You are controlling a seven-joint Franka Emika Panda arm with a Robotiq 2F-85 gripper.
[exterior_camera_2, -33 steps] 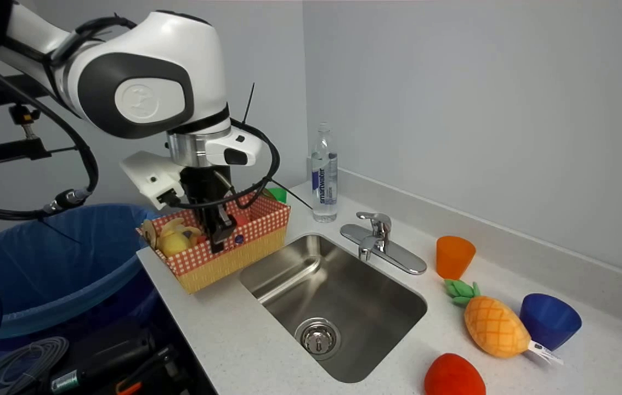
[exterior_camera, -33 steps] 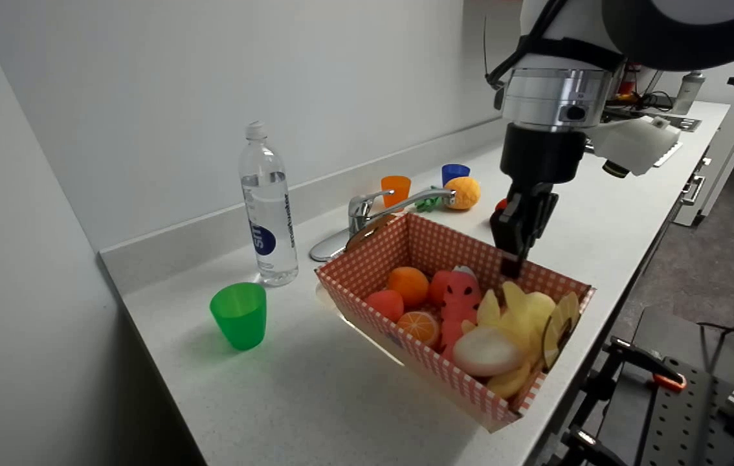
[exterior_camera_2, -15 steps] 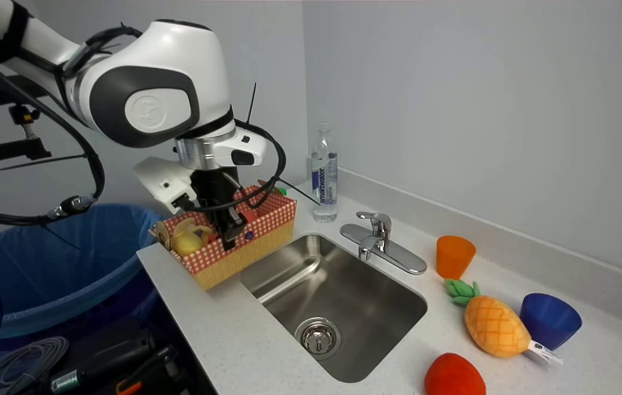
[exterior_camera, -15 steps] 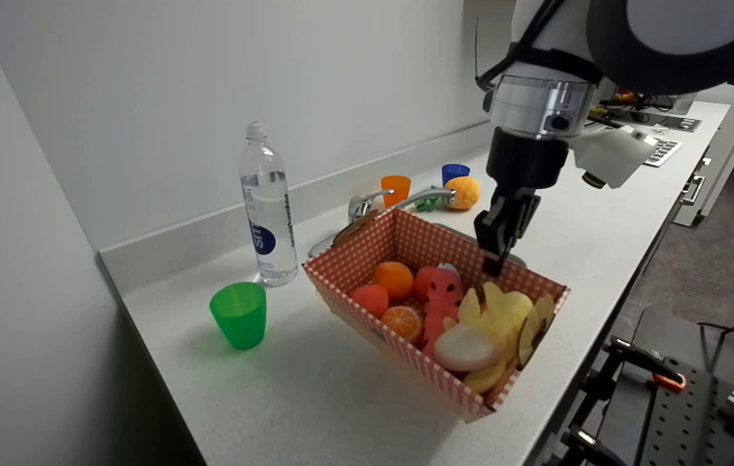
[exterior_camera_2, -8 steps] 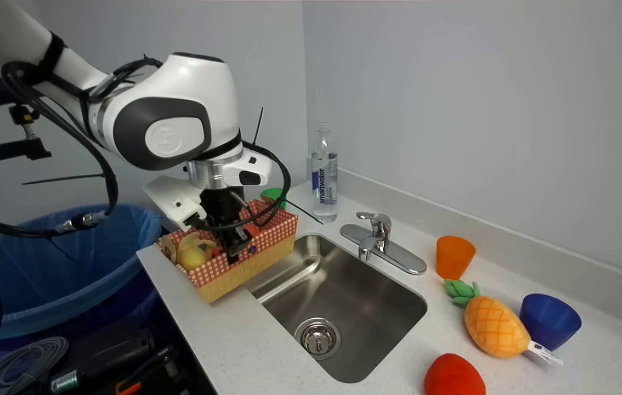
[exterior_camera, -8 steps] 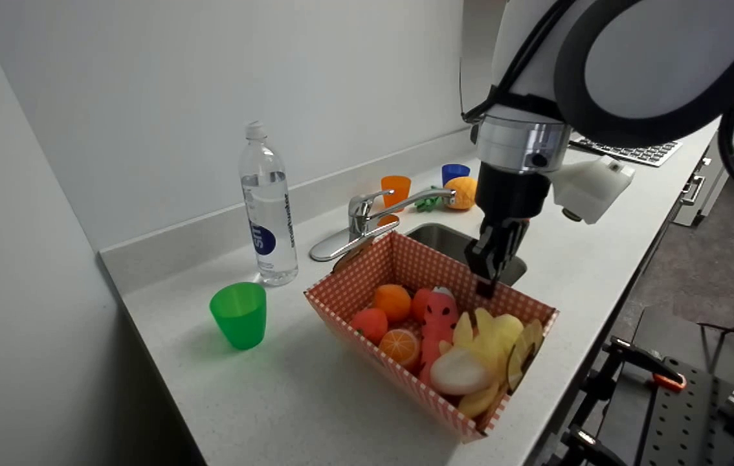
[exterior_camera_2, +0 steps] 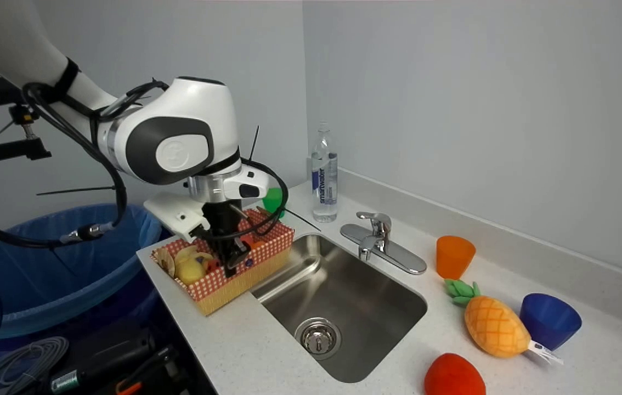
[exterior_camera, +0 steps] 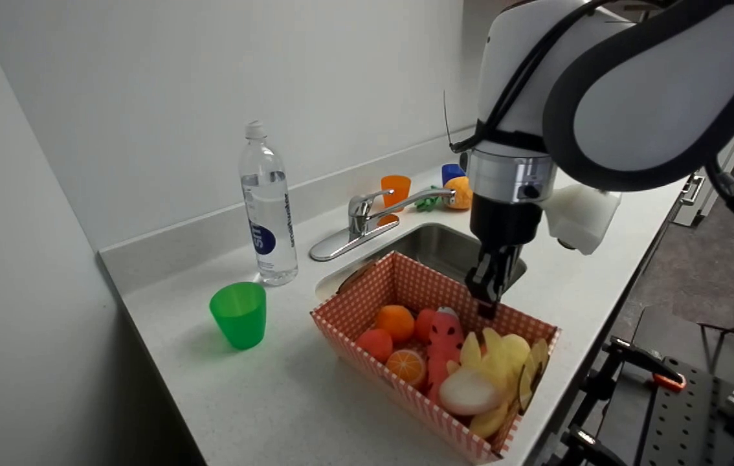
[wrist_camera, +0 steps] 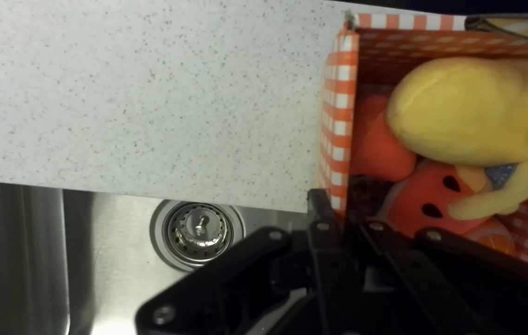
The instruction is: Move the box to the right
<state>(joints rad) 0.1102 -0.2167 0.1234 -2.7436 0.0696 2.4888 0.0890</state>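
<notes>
Wrist view: pinching the box by its side with the tool; in both exterior views, lower than a second ago, likely nearing set-down.

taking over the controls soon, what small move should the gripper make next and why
Probably ease the gripper down slightly before releasing: it is shut on a side wall of the box, which looks at or just above the counter, though base contact is unclear.

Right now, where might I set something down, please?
Bare counter lies between the green cup and the box, plus a strip across the sink from the faucet. It's crowded around the toy pineapple, blue cup and orange cup.
</notes>
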